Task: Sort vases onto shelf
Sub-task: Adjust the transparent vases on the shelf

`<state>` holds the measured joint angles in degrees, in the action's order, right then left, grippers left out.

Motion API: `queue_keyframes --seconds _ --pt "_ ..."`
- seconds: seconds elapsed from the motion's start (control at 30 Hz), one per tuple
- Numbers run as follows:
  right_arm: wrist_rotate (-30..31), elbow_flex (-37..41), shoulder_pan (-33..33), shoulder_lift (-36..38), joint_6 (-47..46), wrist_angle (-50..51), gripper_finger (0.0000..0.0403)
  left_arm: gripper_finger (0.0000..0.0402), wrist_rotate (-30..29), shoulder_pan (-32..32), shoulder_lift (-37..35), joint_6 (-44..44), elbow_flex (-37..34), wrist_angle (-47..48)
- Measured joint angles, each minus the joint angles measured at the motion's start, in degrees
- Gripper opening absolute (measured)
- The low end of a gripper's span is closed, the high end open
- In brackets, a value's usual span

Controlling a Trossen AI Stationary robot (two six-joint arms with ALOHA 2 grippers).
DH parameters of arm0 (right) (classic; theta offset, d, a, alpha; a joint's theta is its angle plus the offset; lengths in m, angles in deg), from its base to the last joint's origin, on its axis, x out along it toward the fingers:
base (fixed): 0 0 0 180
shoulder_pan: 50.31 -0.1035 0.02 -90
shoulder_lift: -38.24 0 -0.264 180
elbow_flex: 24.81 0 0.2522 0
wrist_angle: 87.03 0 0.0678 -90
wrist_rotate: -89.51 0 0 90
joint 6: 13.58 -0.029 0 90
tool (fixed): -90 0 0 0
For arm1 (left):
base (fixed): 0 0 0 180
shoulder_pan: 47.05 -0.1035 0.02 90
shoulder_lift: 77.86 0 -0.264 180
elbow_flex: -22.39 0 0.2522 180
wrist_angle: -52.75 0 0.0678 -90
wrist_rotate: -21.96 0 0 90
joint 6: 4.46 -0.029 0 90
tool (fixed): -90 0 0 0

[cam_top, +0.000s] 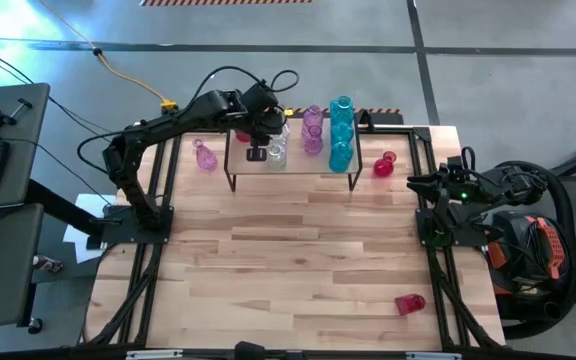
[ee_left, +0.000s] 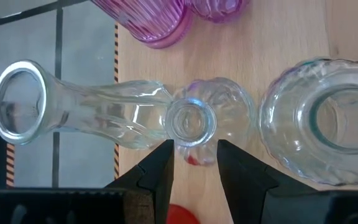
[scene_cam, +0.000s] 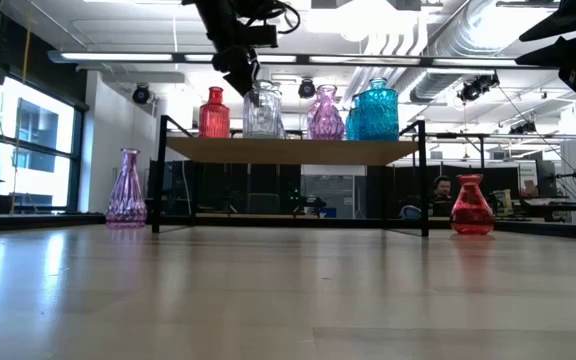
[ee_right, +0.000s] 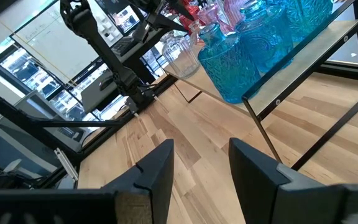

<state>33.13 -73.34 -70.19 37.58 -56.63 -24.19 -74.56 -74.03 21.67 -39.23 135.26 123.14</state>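
Clear vase (ee_left: 192,121) stands upright on the shelf (cam_top: 293,175), directly below the left gripper (ee_left: 194,163); spread fingers flank its neck without touching, long axis vertical. Right gripper (ee_right: 201,168) waits open near the table's right edge, well apart.

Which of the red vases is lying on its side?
The red vase alone near the table's front right corner lies tipped over, far from the shelf. The red one beside the shelf's right end and the red one on the shelf stand upright.

Red vase (ee_left: 181,214) mostly behind left tool (ee_left: 194,163)
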Motion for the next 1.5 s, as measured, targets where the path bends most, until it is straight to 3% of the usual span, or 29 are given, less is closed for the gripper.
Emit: queue_keyframes --seconds 0.37,0.8,0.93,1.27,1.5 --pt "0.0 0.0 0.0 0.0 0.0 0.0 0.0136 0.0115 0.7 0.1 0.8 0.0 0.1 -0.3" --pt "0.0 0.0 0.0 0.0 0.0 0.0 0.0136 0.0115 -2.6 0.0 0.5 0.7 0.1 -0.1" --pt "0.0 0.0 0.0 0.0 0.0 0.0 0.0136 0.0115 -4.0 -0.2 0.5 1.1 3.0 0.7" --pt "0.0 0.0 0.0 0.0 0.0 0.0 0.0136 0.0115 -4.0 3.7 0.4 9.7 9.3 17.3" --pt "0.0 0.0 0.0 0.0 0.0 0.0 0.0136 0.0115 -3.3 7.9 0.2 14.0 9.3 19.1"
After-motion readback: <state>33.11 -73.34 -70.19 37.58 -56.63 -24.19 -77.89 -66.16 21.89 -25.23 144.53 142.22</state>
